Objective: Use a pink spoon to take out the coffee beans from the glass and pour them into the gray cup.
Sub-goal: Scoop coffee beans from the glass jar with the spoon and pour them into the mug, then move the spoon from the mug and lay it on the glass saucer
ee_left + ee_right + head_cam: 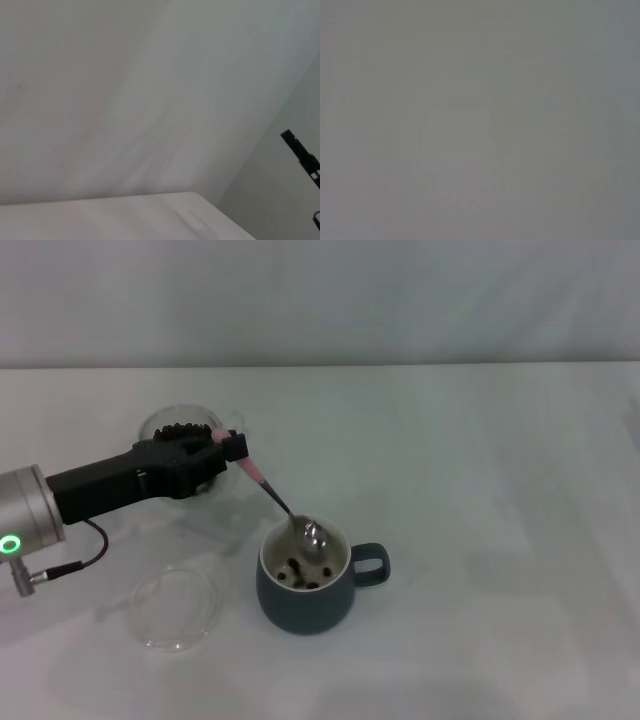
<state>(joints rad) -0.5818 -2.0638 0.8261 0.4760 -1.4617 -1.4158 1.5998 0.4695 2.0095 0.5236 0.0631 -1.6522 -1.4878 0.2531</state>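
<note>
My left gripper [232, 448] reaches in from the left and is shut on the pink handle of the pink spoon [283, 503]. The spoon slants down to the right, and its metal bowl hangs tilted inside the mouth of the gray cup [308, 585]. A few coffee beans [299, 571] lie on the cup's cream bottom. Behind the gripper stands the glass [180, 432], partly hidden by the arm, with dark beans showing in it. The right gripper is out of view.
A shallow clear glass dish [176, 607] lies on the white table [480, 490] to the left of the gray cup. The cup's handle points right. The left wrist view shows a table edge and wall.
</note>
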